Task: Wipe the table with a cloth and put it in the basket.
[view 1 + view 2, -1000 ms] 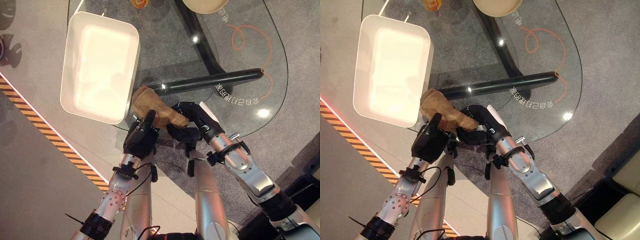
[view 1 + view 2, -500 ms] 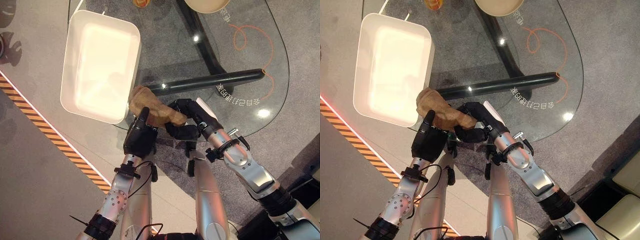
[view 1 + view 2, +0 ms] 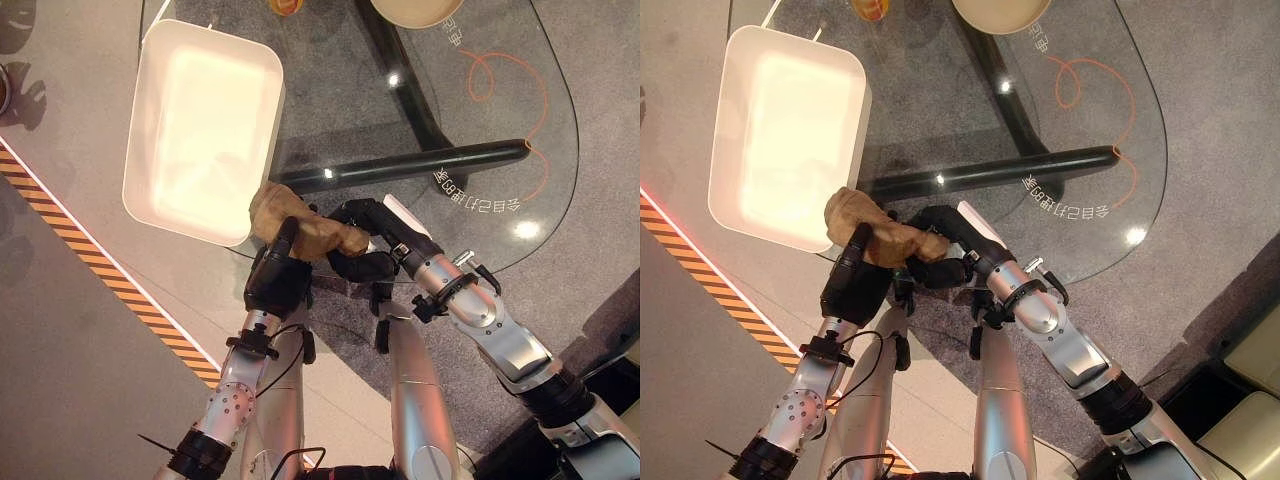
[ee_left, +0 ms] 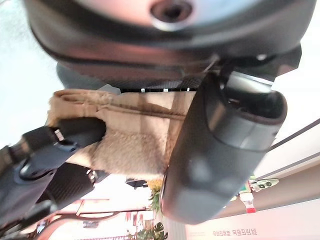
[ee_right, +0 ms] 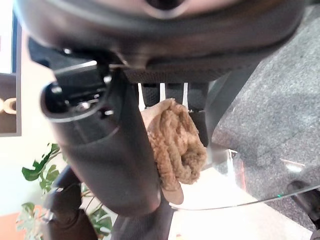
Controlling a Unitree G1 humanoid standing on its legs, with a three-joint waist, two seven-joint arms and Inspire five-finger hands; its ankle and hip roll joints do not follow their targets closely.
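Note:
A crumpled tan cloth hangs at the glass table's near edge, touching the near right corner of the white basket. My left hand is under the cloth's left part, with its thumb raised against it. In the left wrist view the cloth lies between the still-open thumb and fingers. My right hand curls round the cloth's right end. In the right wrist view the cloth is bunched between its thumb and fingers. The basket is empty.
A dark bar of the table's frame runs under the glass just beyond the hands. A cream bowl and an orange object sit at the far edge. An orange looped line marks the glass. Striped tape crosses the floor at left.
Both hands have carried the cloth a little to the left, and it still touches the basket's near right corner.

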